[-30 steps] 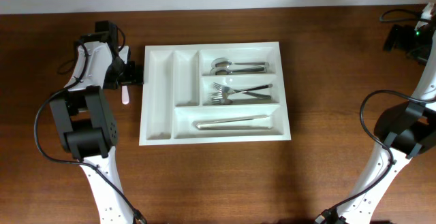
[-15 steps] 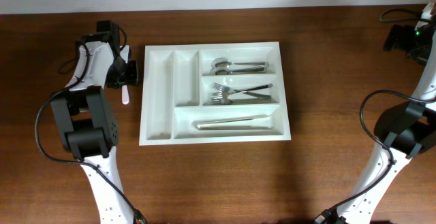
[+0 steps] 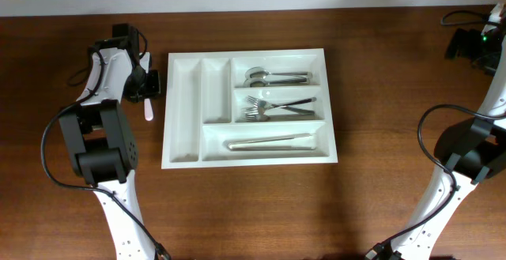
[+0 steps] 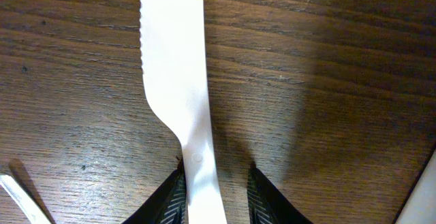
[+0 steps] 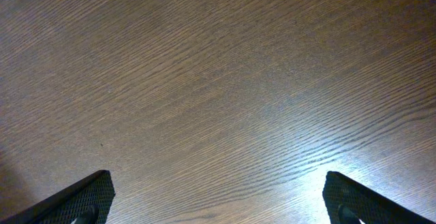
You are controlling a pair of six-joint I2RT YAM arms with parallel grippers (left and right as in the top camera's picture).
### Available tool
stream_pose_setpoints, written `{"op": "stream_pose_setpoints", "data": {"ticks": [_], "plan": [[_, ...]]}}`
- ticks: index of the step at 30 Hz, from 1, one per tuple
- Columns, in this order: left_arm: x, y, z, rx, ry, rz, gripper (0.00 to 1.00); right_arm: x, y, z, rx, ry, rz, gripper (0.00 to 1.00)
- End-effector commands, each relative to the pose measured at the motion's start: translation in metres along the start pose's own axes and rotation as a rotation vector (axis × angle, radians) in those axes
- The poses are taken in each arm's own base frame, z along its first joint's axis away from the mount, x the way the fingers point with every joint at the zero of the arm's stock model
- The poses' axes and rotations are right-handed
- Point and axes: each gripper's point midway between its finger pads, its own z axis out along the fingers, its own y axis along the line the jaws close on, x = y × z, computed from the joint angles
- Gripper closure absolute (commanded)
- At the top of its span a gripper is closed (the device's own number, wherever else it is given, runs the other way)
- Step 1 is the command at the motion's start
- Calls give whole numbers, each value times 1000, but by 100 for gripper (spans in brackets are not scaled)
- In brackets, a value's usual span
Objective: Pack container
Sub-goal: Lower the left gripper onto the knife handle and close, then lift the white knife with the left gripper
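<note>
At the middle of the wooden table (image 3: 379, 205) lies the container (image 3: 183, 145), a white cutlery tray set flat with its long side running across the overhead view. Its two narrow upright compartments are at the end nearer the left arm, and the three long ones fill the rest. Spoons (image 3: 273, 77) lie in the far long compartment, forks (image 3: 273, 106) in the middle one, and long metal pieces (image 3: 269, 142) in the near one – what kind they are I cannot tell.

Just beside the tray's left edge, a white plastic knife (image 4: 174, 67) lies flat on the wood, apart from the tray. The left gripper (image 4: 214, 190) is down over its handle with a dark finger on either side. One finger (image 4: 174, 193) touches the handle's edge, while bare wood shows between the handle and the other finger – so the jaws stand narrowly apart around the knife, not clamped on it. The serrated blade points away from the fingers. A thin white piece (image 4: 20, 197) shows at the corner of the left wrist view; it is too little to name.

Well away at the table's far right, the right gripper (image 5: 218, 197) hangs with its fingers spread wide, only wood grain between them.
</note>
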Motion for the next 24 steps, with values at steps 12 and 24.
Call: {"op": "stream_pose_setpoints", "data": {"ticks": [12, 24], "plan": [[7, 3, 21, -17, 38, -30, 85, -3, -4, -18, 2, -36, 8, 1], [-10, 3, 7, -16, -11, -29, 85, -3, -4, -18, 2, -36, 8, 1]]}}
